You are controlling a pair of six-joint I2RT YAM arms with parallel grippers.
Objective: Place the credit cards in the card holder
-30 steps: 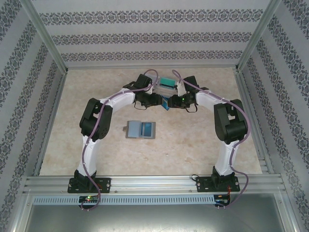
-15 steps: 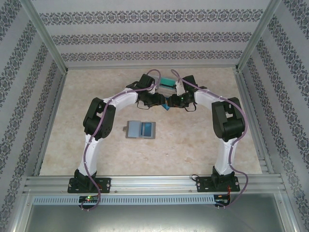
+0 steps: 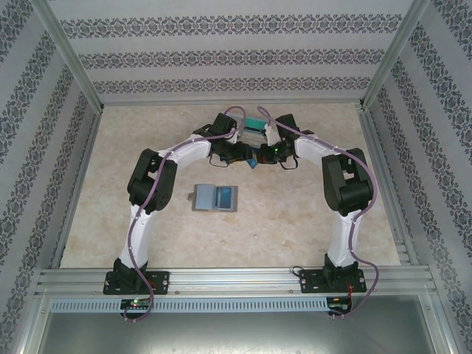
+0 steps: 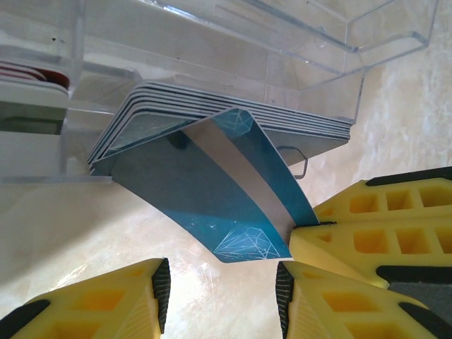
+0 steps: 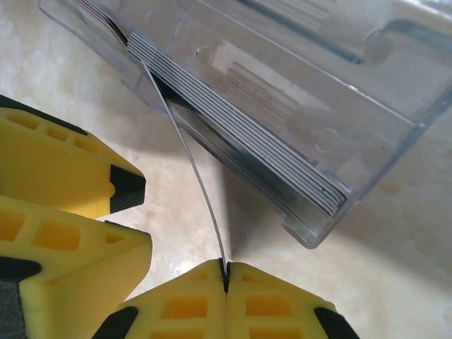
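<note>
Pinching one credit card (image 4: 212,191) by a corner with the right tool (image 5: 226,274), both fingers pressed tight together on its edge. Bowing that card away from the stack (image 4: 296,123), leaving its other end resting against the cards in the clear rack (image 3: 254,127) at the far middle. Holding the left tool (image 4: 220,286) about half open just near of the card, gripping nothing.

Counting one card drawn out, two tools, one rack, one card holder (image 3: 216,198). Failing to count the packed stack exactly, though making out several edges.

Showing teal, with a pale grey stripe and a faint diamond drawing by the pinched corner.

Lying open on the worktop (image 3: 295,214), nearer and left of both tools and well apart from them: the card holder, grey flap left, pale blue inside right.
</note>
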